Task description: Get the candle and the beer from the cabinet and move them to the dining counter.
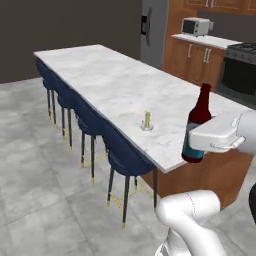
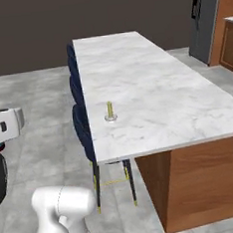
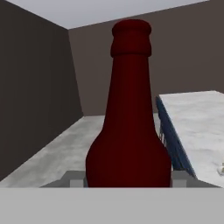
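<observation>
The beer (image 1: 201,107), a dark red bottle with a narrow neck, hangs upright in the air with my gripper (image 1: 196,144) shut around its lower body. Its neck and shoulders (image 3: 129,113) rise close in front of the hand camera between the fingertips (image 3: 77,182). In the right base view my hand (image 2: 5,125) is at the far left, off the chair side of the dining counter (image 2: 156,85). The candle (image 1: 146,120), thin and pale yellow on a small silver base, stands on the dining counter (image 1: 110,75) near its near end, also seen as the candle (image 2: 110,110).
Dark blue chairs (image 1: 87,117) line the counter's left side, seen as chairs (image 2: 81,119) from the right. A steel fridge (image 1: 152,30), lower wood cabinets (image 1: 197,60), a microwave (image 1: 196,26) and a stove (image 1: 240,70) stand at the back right. Grey tiled floor lies left of the chairs.
</observation>
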You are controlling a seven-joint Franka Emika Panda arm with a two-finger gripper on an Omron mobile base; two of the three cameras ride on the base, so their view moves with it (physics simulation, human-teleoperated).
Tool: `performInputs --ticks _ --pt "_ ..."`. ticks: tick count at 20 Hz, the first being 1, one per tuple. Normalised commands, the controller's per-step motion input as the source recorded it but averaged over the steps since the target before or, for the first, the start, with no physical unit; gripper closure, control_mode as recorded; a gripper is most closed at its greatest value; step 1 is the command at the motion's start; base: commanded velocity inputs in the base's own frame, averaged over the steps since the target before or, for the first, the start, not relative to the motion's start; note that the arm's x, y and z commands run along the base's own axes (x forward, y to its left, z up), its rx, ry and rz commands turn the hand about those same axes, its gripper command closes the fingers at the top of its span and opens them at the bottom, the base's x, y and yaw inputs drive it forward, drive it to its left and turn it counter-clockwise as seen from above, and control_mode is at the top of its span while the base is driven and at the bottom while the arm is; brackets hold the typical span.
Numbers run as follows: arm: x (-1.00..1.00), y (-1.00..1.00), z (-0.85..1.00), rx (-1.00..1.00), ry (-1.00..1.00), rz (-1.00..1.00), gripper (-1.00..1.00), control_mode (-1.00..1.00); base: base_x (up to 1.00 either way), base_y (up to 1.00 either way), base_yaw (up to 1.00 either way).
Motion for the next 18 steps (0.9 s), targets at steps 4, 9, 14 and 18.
performInputs --ticks 4,9,14,18 --pt "0.0 0.0 0.0 0.0 0.0 0.0 1.0 1.0 0.4 1.0 -0.24" --pt "0.0 0.0 0.0 0.0 0.0 0.0 1.0 1.0 0.39 1.0 -0.29" --pt "0.0 0.0 0.0 0.0 0.0 0.0 1.0 1.0 0.31 0.79 -0.44" --pt "0.0 0.0 0.0 0.0 0.0 0.0 1.0 1.0 0.28 0.59 -0.53"
